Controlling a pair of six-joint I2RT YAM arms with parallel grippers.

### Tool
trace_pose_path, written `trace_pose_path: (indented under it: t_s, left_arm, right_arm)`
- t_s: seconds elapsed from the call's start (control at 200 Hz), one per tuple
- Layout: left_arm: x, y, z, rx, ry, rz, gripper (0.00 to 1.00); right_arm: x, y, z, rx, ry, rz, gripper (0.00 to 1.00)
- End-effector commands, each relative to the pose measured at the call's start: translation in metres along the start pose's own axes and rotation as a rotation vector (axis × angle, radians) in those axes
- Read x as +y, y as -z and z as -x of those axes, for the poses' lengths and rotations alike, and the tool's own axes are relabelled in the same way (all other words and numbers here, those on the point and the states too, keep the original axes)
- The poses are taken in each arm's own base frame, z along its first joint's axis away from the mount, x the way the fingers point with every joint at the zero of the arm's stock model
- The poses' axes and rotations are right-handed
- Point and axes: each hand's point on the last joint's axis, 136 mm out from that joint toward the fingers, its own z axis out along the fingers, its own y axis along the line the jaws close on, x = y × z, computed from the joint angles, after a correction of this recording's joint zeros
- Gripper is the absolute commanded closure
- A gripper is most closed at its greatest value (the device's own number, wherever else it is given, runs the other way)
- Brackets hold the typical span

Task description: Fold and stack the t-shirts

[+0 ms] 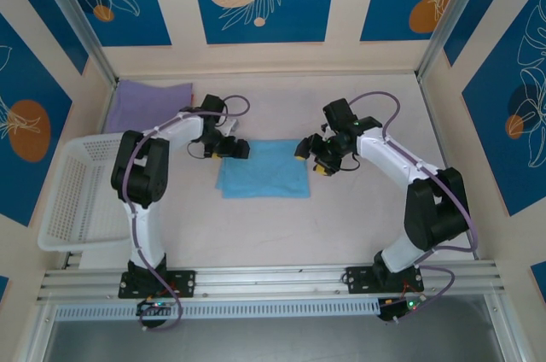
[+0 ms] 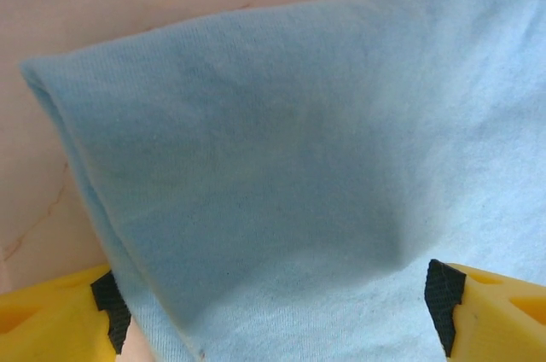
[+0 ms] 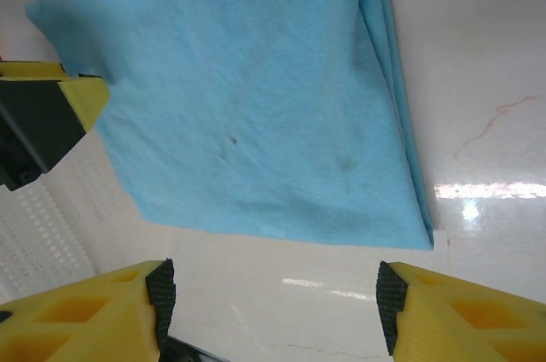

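- Basket (image 1: 72, 187): white plastic mesh, far L side of table, just beside L arm's elbow.
- Lavender shirt (image 1: 149, 104): folded flat, back-L corner of table, near rear wall; well apart from blue shirt.
- Left gripper (image 1: 237, 148): jaws wide, holding nothing; poised over blue shirt's back-L corner. Wrist view: that corner lies at upper L, beyond the yellow fingers (image 2: 51, 319), layered edge running down its L side.
- Blue shirt (image 1: 264, 170): folded rectangle, flat, mid-table between the two grippers; edges fairly straight.
- Right gripper (image 1: 304, 150): jaws wide, holding nothing; at shirt's back-R corner. Wrist view: fingertips over bare table, just short of shirt's nearest edge.
- Table (image 1: 341, 217): bare in front of and to R of blue shirt.
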Motion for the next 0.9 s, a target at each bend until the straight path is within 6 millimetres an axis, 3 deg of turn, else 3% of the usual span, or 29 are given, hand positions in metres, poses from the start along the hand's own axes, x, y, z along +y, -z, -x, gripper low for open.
trace_pose_path:
  t_s: [0.0,0.16,0.27,0.595,0.75,0.845,0.895]
  left_arm:
    - [-0.029,-0.015,-0.043,0.134,0.007,-0.13,0.1]
    - [-0.044,-0.02,-0.036,0.133,-0.011,-0.141,0.15]
    - [-0.039,-0.03,-0.031,0.147,-0.003,-0.063,0.22]
    - [-0.007,-0.065,-0.034,0.209,0.022,0.249,0.62]
    - [0.005,-0.052,-0.019,0.168,0.039,0.357,0.87]
    - [0.01,-0.032,0.003,0.106,0.008,0.433,1.0]
    - [0.015,-0.018,0.016,0.08,-0.015,0.494,1.0]
  right_arm:
    - [-0.006,0.005,-0.013,0.037,0.015,0.006,0.34]
    - [-0.008,0.006,-0.013,0.04,0.018,0.016,0.34]
    - [-0.006,0.007,-0.013,0.044,0.031,0.021,0.34]
    - [-0.012,0.015,-0.016,0.042,0.034,0.019,0.35]
    - [-0.018,0.023,-0.018,0.029,0.022,0.022,0.35]
    - [-0.023,0.03,-0.019,0.021,0.006,0.02,0.35]
    - [-0.024,0.034,-0.019,0.015,-0.001,0.019,0.35]
